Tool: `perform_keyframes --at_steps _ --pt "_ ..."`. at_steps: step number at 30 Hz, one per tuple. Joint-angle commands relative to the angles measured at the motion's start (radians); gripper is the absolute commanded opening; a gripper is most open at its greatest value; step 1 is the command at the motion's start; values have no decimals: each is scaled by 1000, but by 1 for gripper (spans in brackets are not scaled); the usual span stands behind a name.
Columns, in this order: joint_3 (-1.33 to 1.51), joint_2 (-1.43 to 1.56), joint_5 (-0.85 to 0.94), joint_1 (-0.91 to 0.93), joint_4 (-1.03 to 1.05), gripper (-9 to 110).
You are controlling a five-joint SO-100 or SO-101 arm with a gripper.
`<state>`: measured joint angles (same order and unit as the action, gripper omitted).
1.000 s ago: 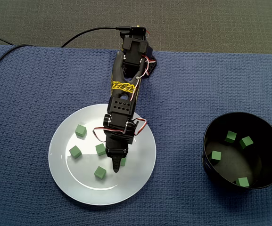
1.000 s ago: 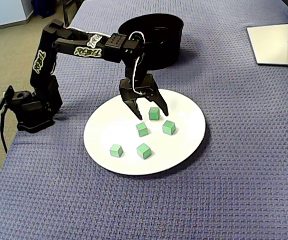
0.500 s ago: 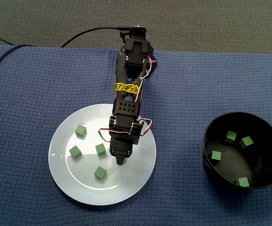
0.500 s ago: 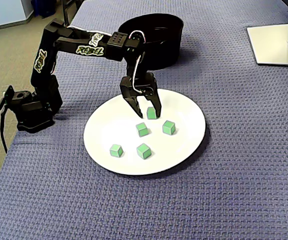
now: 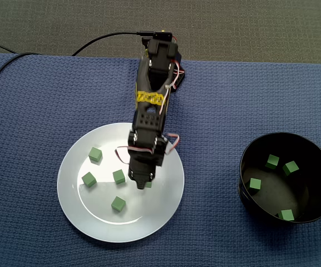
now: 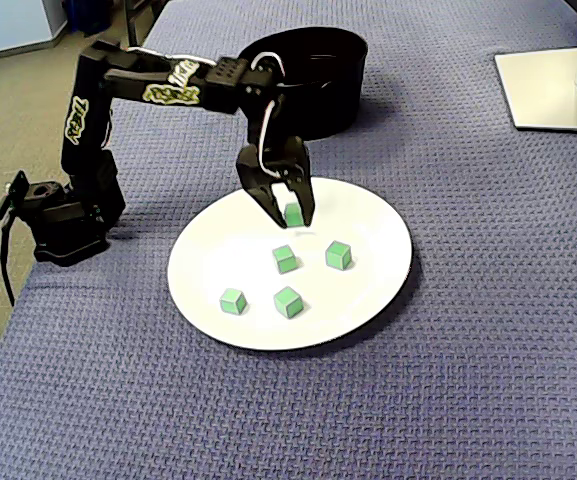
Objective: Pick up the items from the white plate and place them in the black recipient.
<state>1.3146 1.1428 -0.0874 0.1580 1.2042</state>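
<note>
Scanning a fixed view: at left, the round white plate carries four loose green cubes; centre, the black end effector pinches a fifth green cube (seemingly clear of the plate); right, the round black bucket holds four delivered cubes.

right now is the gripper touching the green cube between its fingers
Touching. In a fixed view the gripper has a finger pressed against each side of the green cube, with no gap visible.

End effector mostly hides 1 green cube from above.
</note>
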Motion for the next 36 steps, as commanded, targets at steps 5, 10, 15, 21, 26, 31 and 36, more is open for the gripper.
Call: perform_keyframes --at_steps 5,10,15,21,26,31,36 --pt "147 439 181 -46 -92 0" --pt "264 680 414 -244 -285 0" --pt "324 822 623 -526 -525 0" --pt "179 718 726 -819 -620 0" --pt "43 457 762 -953 -584 0" --pt "104 249 857 -1002 -670 0" --pt "187 192 854 -986 -756 0"
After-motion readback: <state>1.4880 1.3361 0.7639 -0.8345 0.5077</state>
